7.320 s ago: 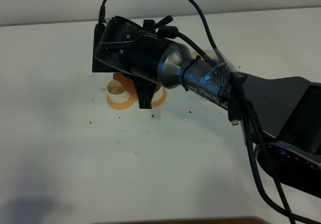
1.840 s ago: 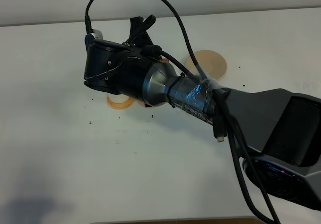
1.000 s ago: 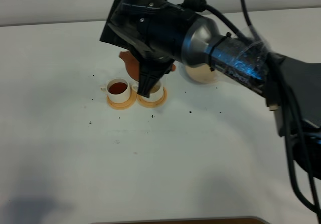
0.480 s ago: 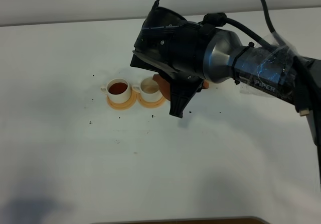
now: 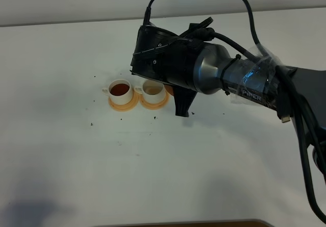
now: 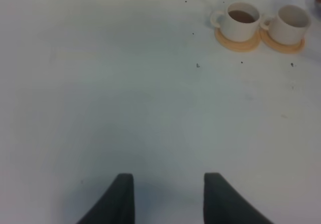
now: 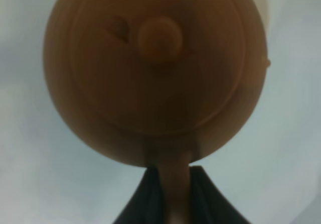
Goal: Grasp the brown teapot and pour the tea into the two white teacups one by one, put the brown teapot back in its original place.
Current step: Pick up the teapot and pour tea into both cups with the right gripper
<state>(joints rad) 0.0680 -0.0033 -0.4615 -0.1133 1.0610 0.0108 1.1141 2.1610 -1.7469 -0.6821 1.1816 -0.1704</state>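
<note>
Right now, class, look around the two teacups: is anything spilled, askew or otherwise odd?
Small dark specks dot the white table near the coasters. The left teacup holds dark tea; the right teacup looks pale inside. No puddle shows.

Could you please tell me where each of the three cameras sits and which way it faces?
Exterior high: mounted high, looking down on the white table; shows the right arm.
Left wrist: on the left arm, looking across the table past the open left end effector.
Right wrist: on the right arm, looking down onto the brown teapot, its handle in the right end effector.
Shared: exterior high and left wrist both show the two white teacups.
</note>
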